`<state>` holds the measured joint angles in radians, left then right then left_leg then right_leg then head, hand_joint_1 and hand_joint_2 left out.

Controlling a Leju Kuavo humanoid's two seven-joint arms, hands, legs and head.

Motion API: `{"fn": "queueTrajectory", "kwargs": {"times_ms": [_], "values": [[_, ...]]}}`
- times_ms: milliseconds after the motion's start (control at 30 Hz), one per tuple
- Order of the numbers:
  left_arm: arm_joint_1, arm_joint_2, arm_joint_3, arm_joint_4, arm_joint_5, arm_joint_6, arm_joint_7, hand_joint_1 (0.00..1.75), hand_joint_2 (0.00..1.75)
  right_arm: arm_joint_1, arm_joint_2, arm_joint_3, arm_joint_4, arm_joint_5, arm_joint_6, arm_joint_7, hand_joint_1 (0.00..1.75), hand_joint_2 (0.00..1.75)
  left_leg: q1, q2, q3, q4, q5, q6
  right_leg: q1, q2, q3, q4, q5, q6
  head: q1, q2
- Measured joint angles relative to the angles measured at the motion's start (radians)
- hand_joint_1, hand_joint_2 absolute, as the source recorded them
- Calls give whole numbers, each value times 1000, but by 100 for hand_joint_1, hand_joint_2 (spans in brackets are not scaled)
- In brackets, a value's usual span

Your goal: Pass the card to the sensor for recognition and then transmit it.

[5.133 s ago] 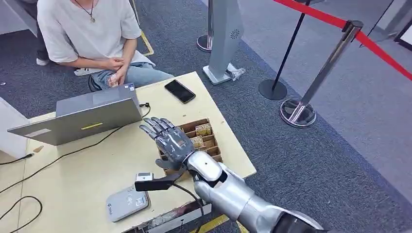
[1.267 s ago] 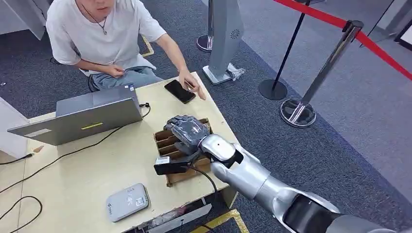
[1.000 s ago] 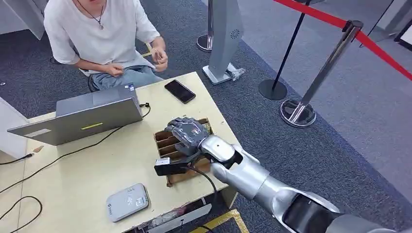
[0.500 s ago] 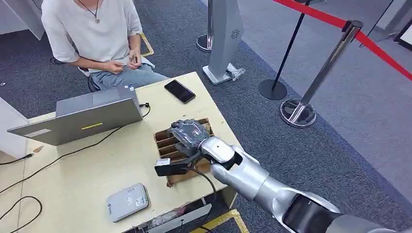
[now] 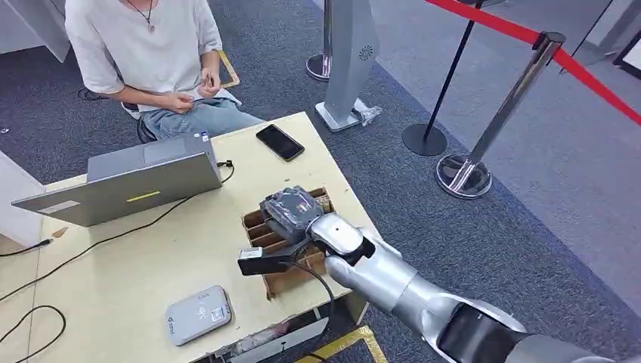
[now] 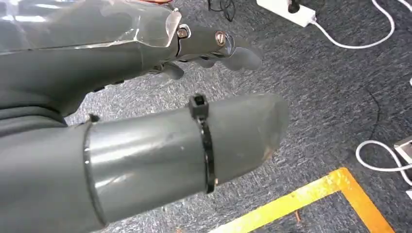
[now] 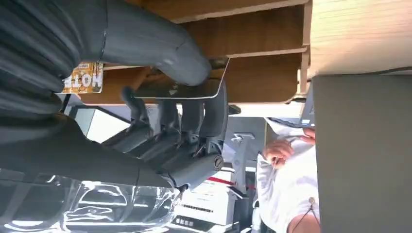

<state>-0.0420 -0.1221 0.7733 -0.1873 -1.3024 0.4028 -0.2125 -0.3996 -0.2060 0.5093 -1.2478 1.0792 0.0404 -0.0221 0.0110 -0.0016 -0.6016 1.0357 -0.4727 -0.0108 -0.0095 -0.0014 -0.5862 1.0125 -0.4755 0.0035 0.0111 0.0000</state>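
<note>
One dark grey right hand (image 5: 291, 212) is curled down over the brown cardboard compartment box (image 5: 266, 227) near the table's right edge. Its wrist view shows the grey thumb and dark fingers (image 7: 204, 114) pinching a thin card (image 7: 182, 91) by its edge inside a slot, the card's long side running along the wooden dividers; another printed card (image 7: 82, 77) lies in a neighbouring slot. From here the grey card reader (image 5: 198, 314) sits well to the hand's left, near the pale wooden table's (image 5: 128, 265) front edge, across bare tabletop. Left hand (image 6: 145, 68) hangs over carpet, fingers loosely apart, holding nothing.
</note>
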Motion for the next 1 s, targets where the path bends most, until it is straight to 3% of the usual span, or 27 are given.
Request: {"fn": "queueTrajectory", "kwargs": {"times_ms": [233, 500, 1000], "values": [[0, 0, 1, 0, 0, 2, -1, 0, 0, -4, 0, 0, 14, -1, -38, -18, 175, 175, 0, 0, 0, 0, 0, 0, 0, 0, 0, 0, 0, 0, 0, 0], [0, 0, 1, 0, 0, 5, -8, 0, 0, -2, 1, 0, 11, 7, -130, -43, 175, 175, 0, 0, 0, 0, 0, 0, 0, 0, 0, 0, 0, 0, 0, 0], [0, -3, 7, 0, -2, 10, -20, 0, 0, 4, 6, -18, -164, 36, -383, -128, 175, 175, 0, 0, 0, 0, 0, 0, 0, 0, 0, 0, 0, 0, 0, 0]]}}
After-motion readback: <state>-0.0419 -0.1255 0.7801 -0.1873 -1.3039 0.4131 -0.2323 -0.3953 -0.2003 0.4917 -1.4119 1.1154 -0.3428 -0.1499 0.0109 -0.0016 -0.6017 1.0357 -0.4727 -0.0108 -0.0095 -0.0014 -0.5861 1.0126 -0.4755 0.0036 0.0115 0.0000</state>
